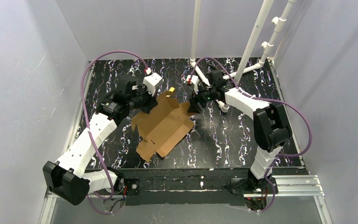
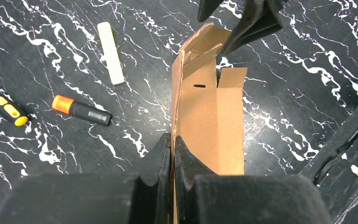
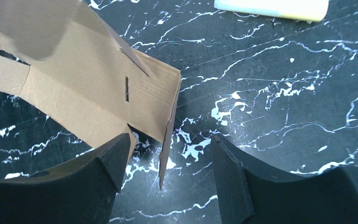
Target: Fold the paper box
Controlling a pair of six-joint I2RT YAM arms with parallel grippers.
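Observation:
The paper box (image 1: 164, 126) is a brown cardboard die-cut sheet, partly folded into a trough, lying in the middle of the black marbled table. My left gripper (image 1: 145, 103) is shut on the raised side wall at the sheet's far-left end; in the left wrist view the wall (image 2: 200, 116) runs away from the pinched fingers (image 2: 173, 154). My right gripper (image 1: 196, 105) is open at the sheet's far-right corner. In the right wrist view an upright flap edge (image 3: 168, 140) stands between the spread fingers (image 3: 116, 158), touching neither.
An orange-capped marker (image 2: 81, 110), a white bar (image 2: 110, 52) and a yellow-and-black tool (image 2: 3, 105) lie on the table behind the box. A white bar also shows in the right wrist view (image 3: 271, 8). White pipes (image 1: 256, 37) stand at the back right.

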